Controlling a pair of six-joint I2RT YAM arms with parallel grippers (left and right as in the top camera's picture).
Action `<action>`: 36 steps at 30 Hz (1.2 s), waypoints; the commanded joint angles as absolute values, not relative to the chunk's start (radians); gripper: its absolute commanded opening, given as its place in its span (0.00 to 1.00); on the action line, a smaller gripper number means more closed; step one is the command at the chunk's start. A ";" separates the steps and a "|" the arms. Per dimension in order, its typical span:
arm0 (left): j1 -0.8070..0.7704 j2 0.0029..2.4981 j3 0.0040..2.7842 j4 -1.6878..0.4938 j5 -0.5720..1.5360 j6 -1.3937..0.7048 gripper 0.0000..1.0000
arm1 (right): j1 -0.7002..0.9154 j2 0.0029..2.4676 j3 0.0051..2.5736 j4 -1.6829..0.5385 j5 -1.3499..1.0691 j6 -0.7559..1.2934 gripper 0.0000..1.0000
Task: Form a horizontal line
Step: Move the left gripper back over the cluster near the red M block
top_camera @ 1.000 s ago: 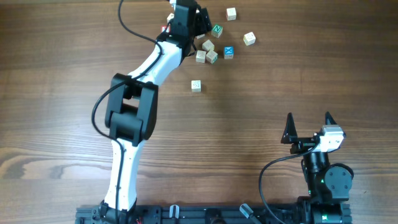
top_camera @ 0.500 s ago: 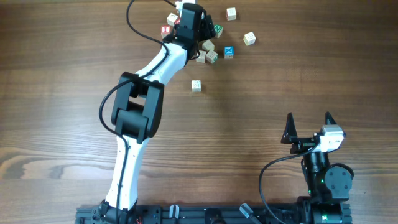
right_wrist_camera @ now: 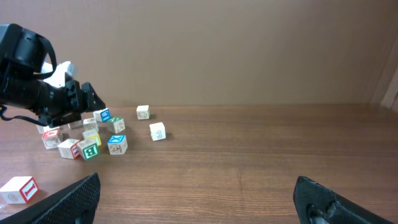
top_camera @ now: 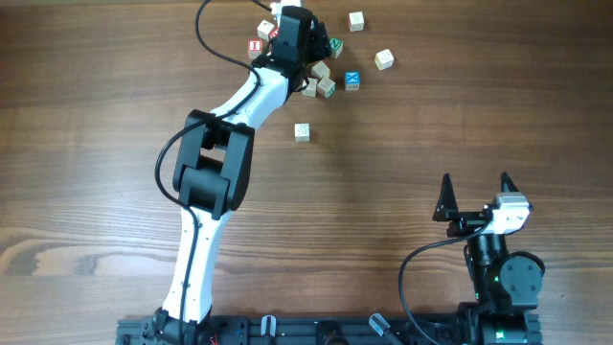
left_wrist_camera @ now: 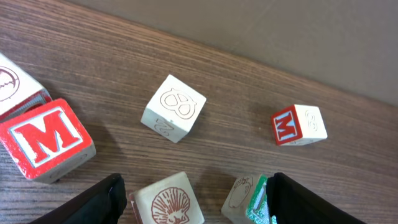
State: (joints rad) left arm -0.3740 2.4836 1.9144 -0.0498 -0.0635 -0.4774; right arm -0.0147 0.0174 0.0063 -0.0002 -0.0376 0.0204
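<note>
My left gripper (top_camera: pixel 310 48) is open over the cube cluster at the table's far edge. In the left wrist view its jaws (left_wrist_camera: pixel 196 182) stand wide apart around a pale shell cube (left_wrist_camera: pixel 169 203) and a green-faced cube (left_wrist_camera: pixel 247 200), which touches the right finger (left_wrist_camera: pixel 305 202). Just in front of the gripper, two pale cubes (top_camera: pixel 309 87) (top_camera: pixel 327 87) and a cyan-faced cube (top_camera: pixel 351 80) lie in a rough row. The cyan one stands slightly apart. My right gripper (top_camera: pixel 475 187) is open and empty near the front right.
Loose cubes lie about: two pale ones (top_camera: pixel 355 20) (top_camera: pixel 384 59) at the far right, one alone (top_camera: pixel 302 132) nearer me, and a red-faced one (top_camera: pixel 256 46) left of the gripper. The left wrist view shows two red M cubes (left_wrist_camera: pixel 46 140) (left_wrist_camera: pixel 298 124) and a pale cube (left_wrist_camera: pixel 173 116).
A second ago the left gripper sat slightly further left and hid the red-faced cube. It has shifted right over the cluster, then held still. The right arm has not moved.
</note>
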 commanded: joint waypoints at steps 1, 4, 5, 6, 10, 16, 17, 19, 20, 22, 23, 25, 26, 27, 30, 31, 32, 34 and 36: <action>-0.374 2.515 1.938 -0.036 -0.091 -0.488 0.75 | -0.016 0.005 0.005 0.001 -0.054 0.007 1.00; -0.374 2.533 1.938 -0.031 -0.091 -0.498 0.73 | -0.016 0.005 0.005 0.001 -0.054 0.007 1.00; -0.374 2.542 1.938 -0.029 -0.091 -0.511 0.73 | -0.016 0.005 0.005 0.001 -0.054 0.007 1.00; -0.374 2.552 1.938 -0.025 -0.091 -0.516 0.73 | -0.016 0.005 0.005 0.001 -0.054 0.007 1.00; -0.371 2.574 1.938 -0.027 -0.091 -0.532 0.73 | -0.016 0.005 0.005 0.001 -0.054 0.007 1.00; -0.369 2.574 1.938 -0.032 -0.102 -0.533 0.72 | -0.016 0.005 0.005 0.001 -0.054 0.007 1.00; -0.368 2.574 1.938 -0.039 -0.102 -0.532 0.71 | -0.016 0.005 0.005 0.001 -0.054 0.007 1.00; -0.364 2.574 1.938 -0.059 -0.102 -0.532 0.71 | -0.016 0.005 0.005 0.001 -0.054 0.007 1.00; -0.362 2.574 1.938 -0.069 -0.103 -0.531 0.71 | -0.016 0.005 0.005 0.001 -0.054 0.007 1.00; -0.362 2.574 1.938 -0.080 -0.103 -0.514 0.71 | -0.016 0.005 0.005 0.001 -0.054 0.007 1.00; -0.363 2.574 1.938 -0.084 -0.107 -0.493 0.72 | -0.016 0.005 0.005 0.001 -0.054 0.007 1.00; -0.363 2.574 1.938 -0.091 -0.110 -0.476 0.72 | -0.016 0.005 0.005 0.001 -0.054 0.006 1.00; -0.363 2.574 1.938 -0.097 -0.111 -0.475 0.72 | -0.016 0.005 0.005 0.001 -0.054 0.007 1.00; -0.363 2.574 1.938 -0.104 -0.111 -0.476 0.71 | -0.016 0.005 0.005 0.001 -0.054 0.007 1.00; -0.363 2.574 1.938 -0.152 -0.157 -0.475 0.71 | -0.016 0.005 0.005 0.001 -0.054 0.007 1.00; -0.363 2.574 1.938 -0.169 -0.178 -0.475 0.71 | -0.016 0.005 0.005 0.001 -0.054 0.007 1.00; -0.363 2.574 1.938 -0.186 -0.200 -0.474 0.71 | -0.016 0.005 0.005 0.001 -0.054 0.007 1.00; -0.361 2.574 1.938 -0.201 -0.220 -0.448 0.71 | -0.016 0.005 0.005 0.001 -0.054 0.007 1.00; -0.360 2.574 1.938 -0.205 -0.230 -0.449 0.70 | -0.016 0.005 0.005 0.001 -0.054 0.007 1.00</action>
